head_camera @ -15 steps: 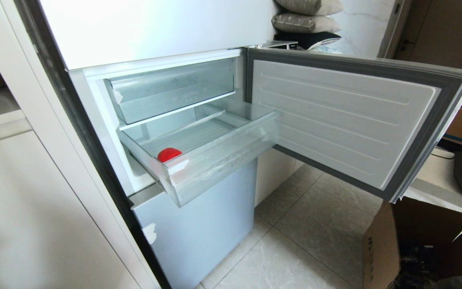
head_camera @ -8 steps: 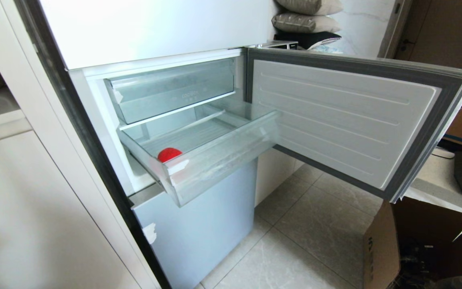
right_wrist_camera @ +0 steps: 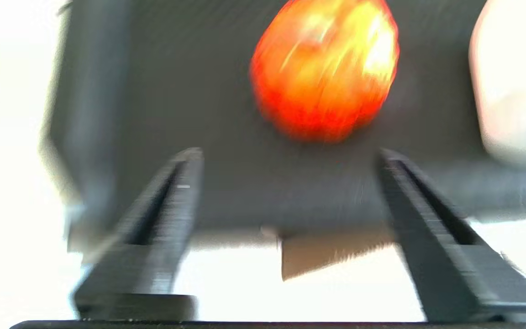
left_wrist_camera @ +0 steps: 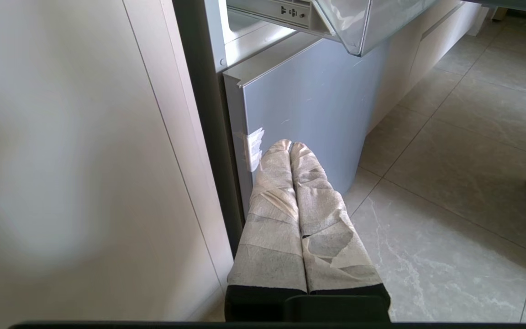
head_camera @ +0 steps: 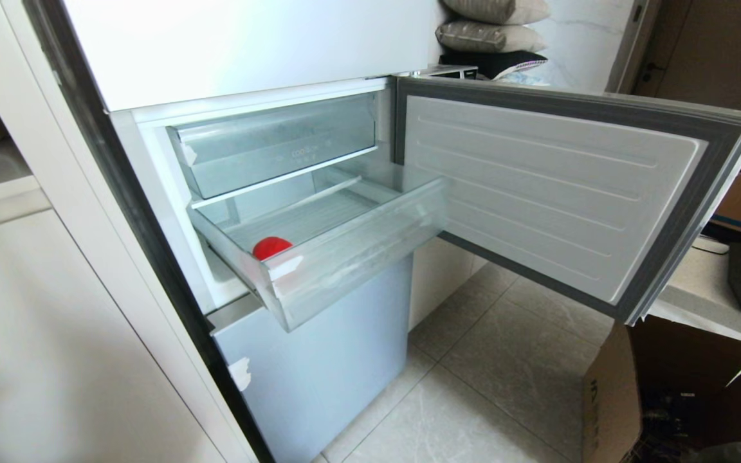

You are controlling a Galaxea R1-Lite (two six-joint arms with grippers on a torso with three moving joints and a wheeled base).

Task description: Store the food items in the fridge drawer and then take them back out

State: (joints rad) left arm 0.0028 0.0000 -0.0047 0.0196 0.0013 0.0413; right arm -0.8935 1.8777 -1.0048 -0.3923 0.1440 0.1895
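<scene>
Head view shows no change across the last second: the fridge drawer (head_camera: 357, 254) stands pulled out under the clear plastic bin (head_camera: 274, 148), with one red food item (head_camera: 272, 247) in its front left corner, and neither arm appears. Our right gripper (right_wrist_camera: 290, 157) has its fingers spread wide and empty, aimed at a red-orange fruit (right_wrist_camera: 324, 68) lying in a dark tray (right_wrist_camera: 176, 91), apart from it; a pale rounded piece (right_wrist_camera: 514, 82) sits beside. We judge storing continues, this fruit next. Our left gripper (left_wrist_camera: 290, 146) stays parked in front of the lower fridge door, fingers pressed together.
</scene>
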